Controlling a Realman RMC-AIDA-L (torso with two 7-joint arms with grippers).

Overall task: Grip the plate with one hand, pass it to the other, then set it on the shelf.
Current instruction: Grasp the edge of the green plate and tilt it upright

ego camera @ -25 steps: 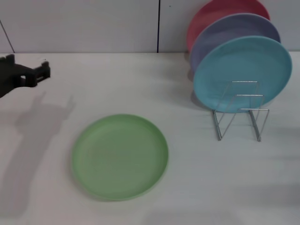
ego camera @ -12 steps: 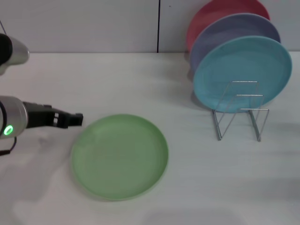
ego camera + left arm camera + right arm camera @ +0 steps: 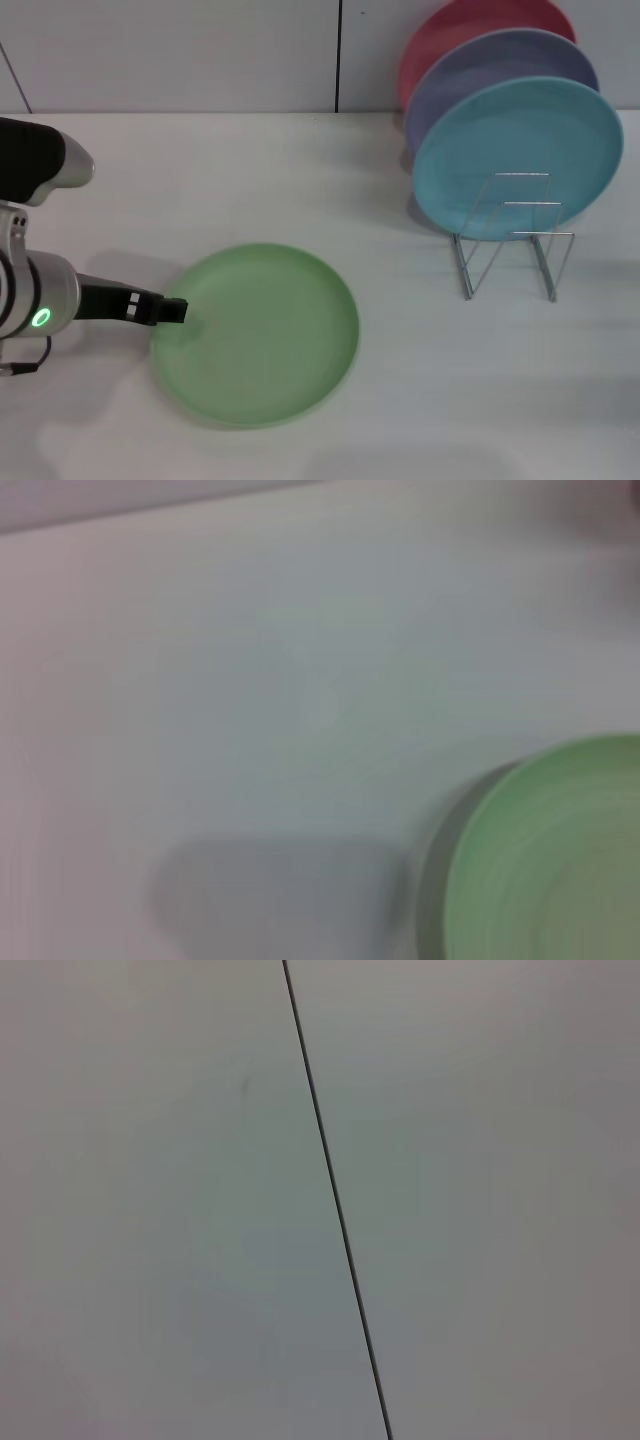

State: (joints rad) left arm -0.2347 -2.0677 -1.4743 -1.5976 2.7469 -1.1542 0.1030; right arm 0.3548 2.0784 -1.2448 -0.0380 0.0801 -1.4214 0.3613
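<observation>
1. The plate (image 3: 256,333) lies flat on the table (image 3: 250,170), towards the robot's left and well apart from the shelf (image 3: 510,235). Nothing has lifted it, so even the first step, the grip, is not done.

2. The left gripper (image 3: 172,310) sits low at the plate's left rim, its black tip touching or just over the edge; which of the two I cannot tell. Whether its fingers are open or closed cannot be made out either, since the head view shows only a dark, narrow tip.

3. The left wrist view shows the plate's rim (image 3: 560,850) close by with a shadow beside it, and none of that arm's own fingers. That fits an approach to the edge, not a secured hold.

4. The right gripper shows in no view. Its wrist camera sees only a plain pale surface crossed by a dark line, so I judge that arm parked off to the side.

5. The shelf holds a turquoise plate (image 3: 517,155), a lavender plate (image 3: 480,65) and a red plate (image 3: 450,30), all upright. Its front loops stand bare, so there appears to be room for the green one.

6. Left to do, as I judge it: clamp the rim and raise the plate, hand it across to the right gripper, then stand it in the front loops. The task is at its very start.
</observation>
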